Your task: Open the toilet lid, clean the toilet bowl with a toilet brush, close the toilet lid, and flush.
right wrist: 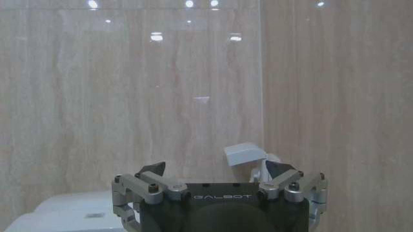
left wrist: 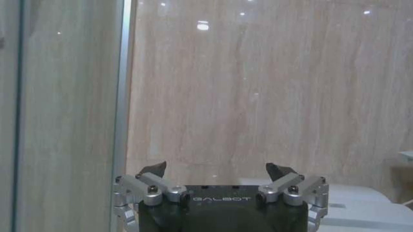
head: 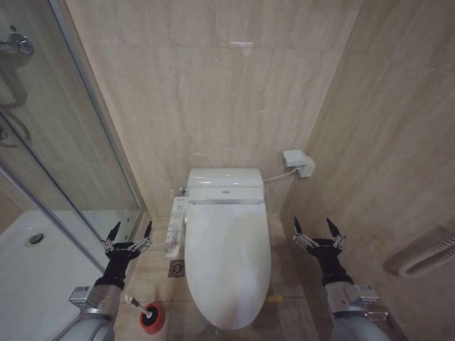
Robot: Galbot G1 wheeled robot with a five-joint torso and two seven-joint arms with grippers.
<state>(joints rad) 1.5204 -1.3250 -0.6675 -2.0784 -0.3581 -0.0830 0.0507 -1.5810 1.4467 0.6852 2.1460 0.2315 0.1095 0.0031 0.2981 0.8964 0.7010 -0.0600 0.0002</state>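
Seen from the head camera: toilet lid lying shut over the toilet bowl, centred against the beige tiled wall, with the narrow button panel along the bowl's left side and a floor drain just below that panel. Toilet brush standing tilted in its red holder on the floor tiles, left of the bowl's front end and close beside the left forearm. Glass shower door and white shower tray farther left. A small white wall box with a cable up on the right of the cistern.

Left gripper raised in the air left of the bowl, jaws spread wide, holding nothing, apart from the lid. Right gripper mirrored on the bowl's right side, jaws likewise spread and empty.

From the left wrist: left gripper with spread fingertips facing the wall, the metal door frame running upright beside it, and a corner of the white cistern top past one finger. No brush, holder or floor here.

From the right wrist: right gripper spread before the wall corner, the wall box just beyond one fingertip, and the cistern top at the opposite side.
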